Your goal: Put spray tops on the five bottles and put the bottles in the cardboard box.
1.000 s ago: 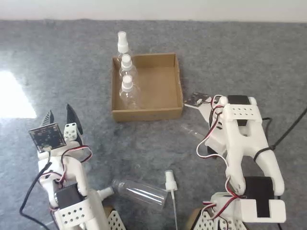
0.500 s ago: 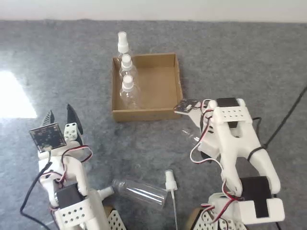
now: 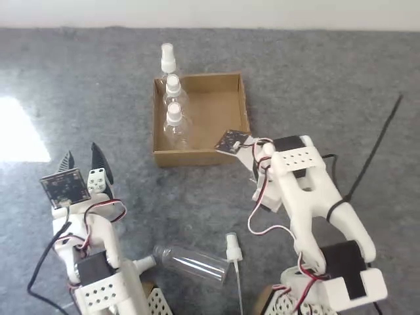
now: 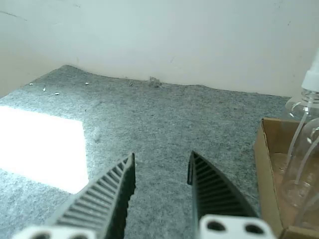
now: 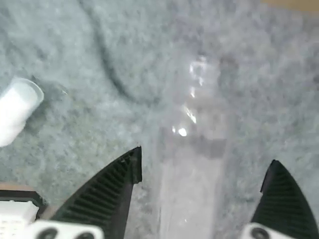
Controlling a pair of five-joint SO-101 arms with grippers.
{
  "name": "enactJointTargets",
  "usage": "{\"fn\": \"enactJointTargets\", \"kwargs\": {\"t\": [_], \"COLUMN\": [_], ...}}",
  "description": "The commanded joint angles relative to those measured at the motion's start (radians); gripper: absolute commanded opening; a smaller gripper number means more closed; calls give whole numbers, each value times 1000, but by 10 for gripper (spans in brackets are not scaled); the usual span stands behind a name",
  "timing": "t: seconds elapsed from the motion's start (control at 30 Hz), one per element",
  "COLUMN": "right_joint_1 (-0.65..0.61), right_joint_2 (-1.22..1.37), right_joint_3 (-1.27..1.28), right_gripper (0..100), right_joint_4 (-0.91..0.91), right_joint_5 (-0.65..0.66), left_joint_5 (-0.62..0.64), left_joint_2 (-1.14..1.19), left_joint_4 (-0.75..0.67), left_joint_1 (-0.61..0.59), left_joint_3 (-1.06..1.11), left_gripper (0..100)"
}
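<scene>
- Nearest the arm bases, a clear bottle (image 3: pixel 193 261) lies on the tabletop (image 3: pixel 328 79), with a loose spray top (image 3: pixel 233 248) just beside it.
- Left end effector (image 3: pixel 82 161): slightly parted, empty.
- Right end effector (image 5: pixel 204 162): wide open, astride a second bottle (image 5: pixel 199 114) that is lying down.
- Box (image 3: pixel 244 111): three topped bottles (image 3: pixel 176 125) stand inside.

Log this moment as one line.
left gripper open over mat | right gripper open around lying bottle | three capped bottles in box | spray top loose
</scene>
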Motion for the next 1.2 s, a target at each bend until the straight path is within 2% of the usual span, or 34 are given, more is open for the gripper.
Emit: {"fn": "enactJointTargets", "kwargs": {"t": [0.0, 0.63, 0.97, 1.07, 1.17], "right_joint_1": [-48, -48, -50, -48, -48], "right_joint_2": [-51, 18, 48, 45, 41], "right_joint_3": [-8, 14, 9, 9, 2], "right_gripper": [341, 340, 336, 250, 177], "right_joint_4": [-18, -133, -136, -133, -137], "right_joint_5": [-17, -21, -21, -23, -84], "left_joint_5": [2, 2, 2, 2, 2], "left_joint_2": [-15, -15, -15, -15, -15], "left_joint_4": [-23, -23, -23, -23, -23], "left_joint_1": [-3, -3, -3, -3, -3], "left_joint_3": [-13, -13, -13, -13, -13], "left_gripper": [163, 163, 163, 163, 163]}}
